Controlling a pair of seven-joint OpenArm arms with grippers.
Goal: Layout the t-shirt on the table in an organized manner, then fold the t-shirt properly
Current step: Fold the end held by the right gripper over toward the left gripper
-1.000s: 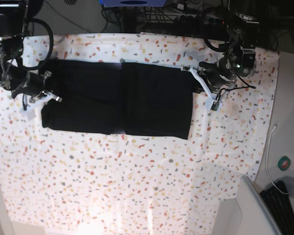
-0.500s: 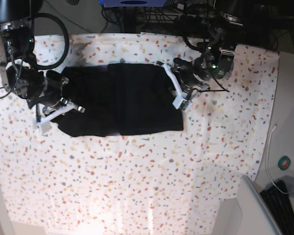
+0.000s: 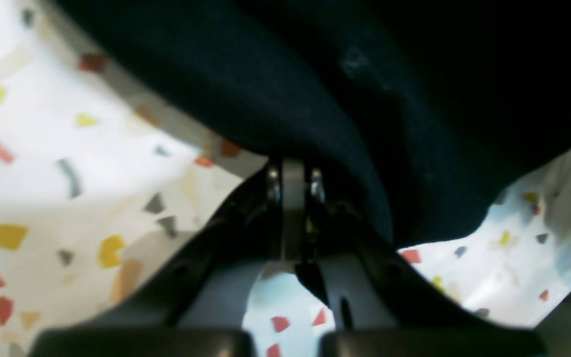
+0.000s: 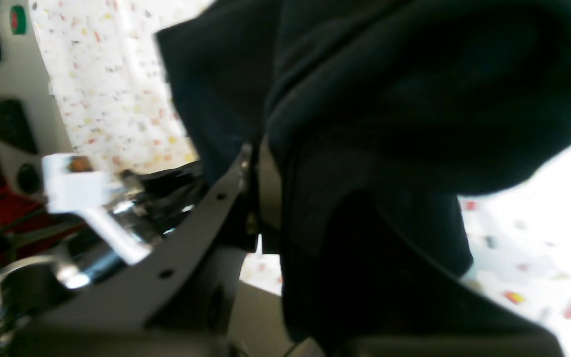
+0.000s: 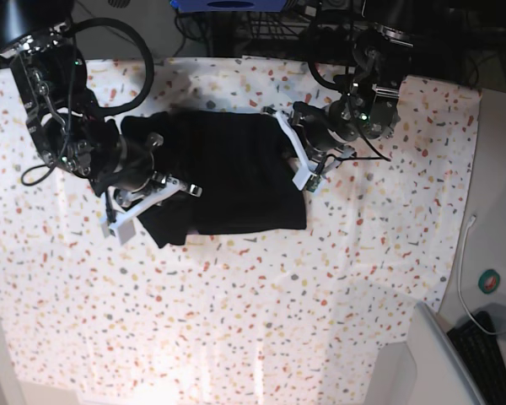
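The black t-shirt (image 5: 236, 169) lies as a bunched band across the far half of the speckled table (image 5: 278, 321). My right gripper (image 5: 164, 190), on the base view's left, is shut on the shirt's left end, which is raised and doubled toward the middle. In the right wrist view the cloth (image 4: 414, 99) hangs thick between and over that gripper (image 4: 265, 188). My left gripper (image 5: 297, 160) is shut at the shirt's right edge. The left wrist view shows this gripper (image 3: 293, 198) with jaws pressed together under dark cloth (image 3: 414, 99) draped just above the table (image 3: 42, 148).
A plain grey surface runs down the right side with a keyboard (image 5: 487, 354), a round green item (image 5: 489, 281) and a white cable (image 5: 464, 270). Dark equipment and cables (image 5: 261, 25) crowd the far edge. The left arm's base (image 5: 396, 51) stands at the back right.
Both grippers have travelled inward toward the shirt's middle, each drawing its end of the shirt along. The band is now much shorter and its left end is lifted and folding over.
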